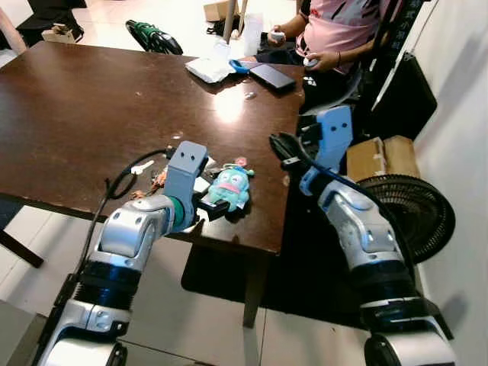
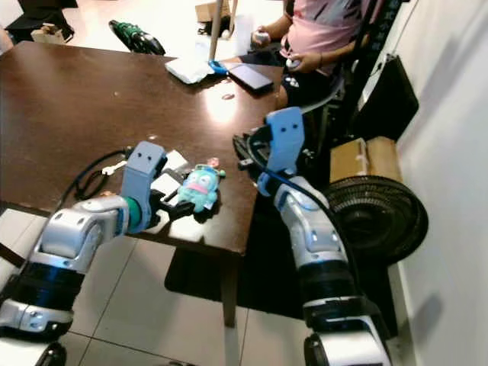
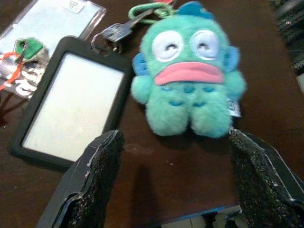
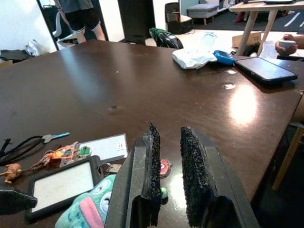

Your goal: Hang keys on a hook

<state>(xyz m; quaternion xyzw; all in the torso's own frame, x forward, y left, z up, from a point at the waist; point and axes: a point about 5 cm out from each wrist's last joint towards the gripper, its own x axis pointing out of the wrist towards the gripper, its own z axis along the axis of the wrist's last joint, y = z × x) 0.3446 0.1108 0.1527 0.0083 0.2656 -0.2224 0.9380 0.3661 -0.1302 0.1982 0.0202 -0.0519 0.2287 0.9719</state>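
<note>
Left gripper (image 3: pixel 173 190): fingers spread wide, flanking the teal plush (image 3: pixel 188 76), not yet touching.
Keys (image 3: pixel 113 34): on the plush's green ring, beside a black card holder (image 3: pixel 69 107) near the table's front edge.
Handling: probably light, soft, floppy; pinch the plush body.
Right gripper (image 4: pixel 167 175): fingers slightly parted, empty, above the edge.
Table (image 1: pixel 91 99): dark glossy wood; tiled room, a seated person (image 1: pixel 335 30) at the far end.

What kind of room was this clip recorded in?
Probably a home dining or living area: a large dark wooden table, a tiled floor, a floor fan, and a seated person at the far end.
</note>
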